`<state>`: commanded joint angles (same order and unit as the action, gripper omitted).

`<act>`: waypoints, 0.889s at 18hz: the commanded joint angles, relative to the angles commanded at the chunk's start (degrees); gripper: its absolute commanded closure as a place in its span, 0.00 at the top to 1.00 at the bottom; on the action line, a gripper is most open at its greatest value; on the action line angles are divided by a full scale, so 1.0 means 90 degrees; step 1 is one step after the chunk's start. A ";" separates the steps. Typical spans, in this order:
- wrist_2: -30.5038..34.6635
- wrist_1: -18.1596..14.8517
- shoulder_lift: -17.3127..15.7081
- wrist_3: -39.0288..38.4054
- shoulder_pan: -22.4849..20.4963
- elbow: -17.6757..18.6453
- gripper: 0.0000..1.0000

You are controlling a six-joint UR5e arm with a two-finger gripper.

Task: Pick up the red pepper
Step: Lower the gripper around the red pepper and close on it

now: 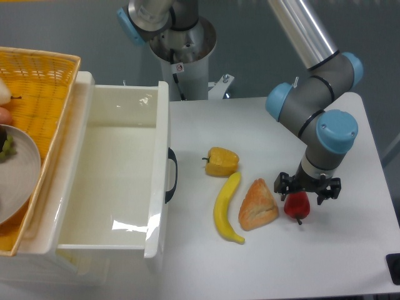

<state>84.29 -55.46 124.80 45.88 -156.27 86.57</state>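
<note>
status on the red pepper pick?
Pincer open, low over red pepper. Pepper on table, not gripped. Pastry close beside it, watch that side.

1. You worked in a robotics lab: the arm [312, 106] stood on a pedestal mount [181, 56] behind a plain white table [350, 262].
2. Your props were staged: toy food, a white bin [119, 187], a wicker basket [37, 81].
3. The backdrop was bare grey.

No readable text, brand or number anywhere. Small red-and-white sticker [180, 67] on robot base column [182, 59], above white bin [125, 181]; its print too small to read.
</note>
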 joint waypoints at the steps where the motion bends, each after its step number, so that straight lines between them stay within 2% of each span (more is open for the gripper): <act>1: 0.0000 0.0000 0.0039 0.0000 -0.0010 -0.0029 1.00; 5: 0.0000 0.0010 0.0176 0.0010 0.0000 -0.0137 1.00; 16: 0.0000 0.0010 0.0254 0.0020 0.0029 -0.0108 1.00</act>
<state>84.29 -55.37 127.09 46.05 -156.01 85.61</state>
